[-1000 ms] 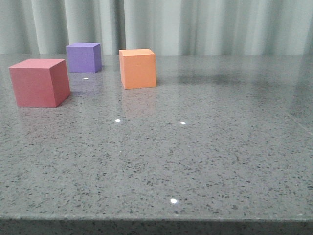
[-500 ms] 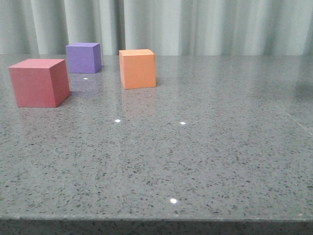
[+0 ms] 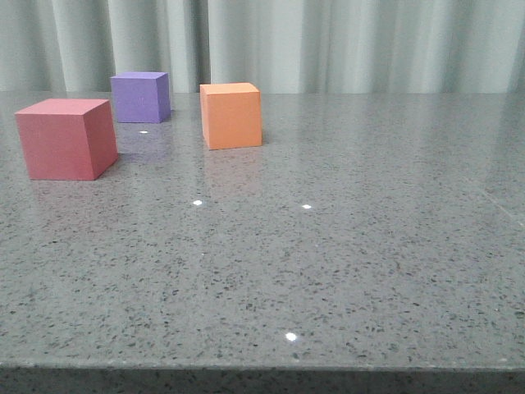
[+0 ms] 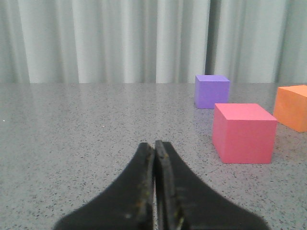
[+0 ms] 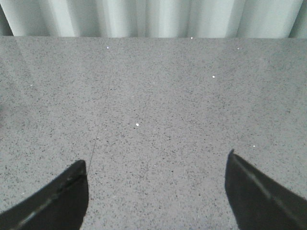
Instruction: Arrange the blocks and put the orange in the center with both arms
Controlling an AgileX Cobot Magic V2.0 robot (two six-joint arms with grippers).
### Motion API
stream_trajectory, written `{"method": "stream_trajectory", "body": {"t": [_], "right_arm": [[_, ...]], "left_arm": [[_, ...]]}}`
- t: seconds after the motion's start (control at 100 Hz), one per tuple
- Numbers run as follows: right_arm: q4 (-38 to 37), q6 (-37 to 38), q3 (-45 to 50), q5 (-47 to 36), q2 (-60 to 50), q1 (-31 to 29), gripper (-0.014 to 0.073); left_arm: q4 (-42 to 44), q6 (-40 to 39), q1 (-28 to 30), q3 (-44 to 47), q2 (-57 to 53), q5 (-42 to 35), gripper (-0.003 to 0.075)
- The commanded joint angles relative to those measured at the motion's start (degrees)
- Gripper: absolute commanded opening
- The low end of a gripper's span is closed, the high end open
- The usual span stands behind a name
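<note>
Three cubes stand at the far left of the grey table. The red-pink block (image 3: 66, 138) is nearest, the purple block (image 3: 140, 96) sits behind it, and the orange block (image 3: 231, 115) is to their right. In the left wrist view the red-pink block (image 4: 244, 132), purple block (image 4: 211, 91) and orange block (image 4: 292, 107) all lie off to one side. My left gripper (image 4: 155, 145) is shut with nothing in it, low over bare table. My right gripper (image 5: 157, 163) is open wide over bare table. Neither gripper shows in the front view.
A speckled grey stone tabletop (image 3: 328, 246) stretches out with its front edge near the bottom of the front view. A pale pleated curtain (image 3: 344, 41) hangs behind the table.
A dark shadow on the table at the right of the front view has slid off to the right and gone. The three blocks have not moved.
</note>
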Motion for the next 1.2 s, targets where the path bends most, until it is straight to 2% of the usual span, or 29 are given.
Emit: {"method": "stream_trajectory", "body": {"t": [0.0,0.12,0.19,0.26,0.31,0.32,0.33,0.43,0.54,0.69,0.9,1.07,1.19], "right_arm": [[-0.64,-0.64,2.68,-7.98,-2.81,-0.45,0.0582],[-0.64,-0.64,6.52,-11.38,-4.09,-0.45,0.0570],[-0.72,-0.64,7.28,-13.42,-4.06,-0.45,0.0515],[-0.72,-0.64,7.27,-14.44,-4.06,-0.45,0.0409],[-0.72,-0.64,7.27,-15.05,-4.06,-0.45,0.0315],[-0.72,-0.64,7.27,-15.10,-4.06,-0.45,0.0273],[-0.72,-0.64,7.27,-15.10,-4.06,-0.45,0.0273],[-0.72,-0.64,7.27,-15.05,-4.06,-0.45,0.0075],[-0.72,-0.64,7.27,-14.88,-4.06,-0.45,-0.0074],[-0.72,-0.64,7.27,-14.94,-4.06,-0.45,-0.0069],[-0.72,-0.64,7.27,-14.94,-4.06,-0.45,-0.0069],[-0.72,-0.64,7.27,-15.00,-4.06,-0.45,-0.0069],[-0.72,-0.64,7.27,-15.00,-4.06,-0.45,-0.0069]], "left_arm": [[-0.05,-0.09,0.00,2.44,-2.07,-4.61,-0.0020],[-0.05,-0.09,0.00,2.44,-2.07,-4.61,-0.0020],[-0.05,-0.09,0.00,2.44,-2.07,-4.61,-0.0020],[-0.05,-0.09,0.00,2.44,-2.07,-4.61,-0.0020],[-0.05,-0.09,0.00,2.44,-2.07,-4.61,-0.0020],[-0.05,-0.09,0.00,2.44,-2.07,-4.61,-0.0020],[-0.05,-0.09,0.00,2.44,-2.07,-4.61,-0.0020],[-0.05,-0.09,0.00,2.44,-2.07,-4.61,-0.0020],[-0.05,-0.09,0.00,2.44,-2.07,-4.61,-0.0020],[-0.83,-0.09,0.00,2.44,-2.07,-4.61,-0.0020],[-7.50,-0.09,0.00,-0.77,-1.72,-3.66,-0.0020],[-8.23,-0.09,0.00,-10.10,2.53,1.55,-0.0020],[-8.23,-0.09,0.00,-20.22,9.91,7.60,-0.0020]]}}
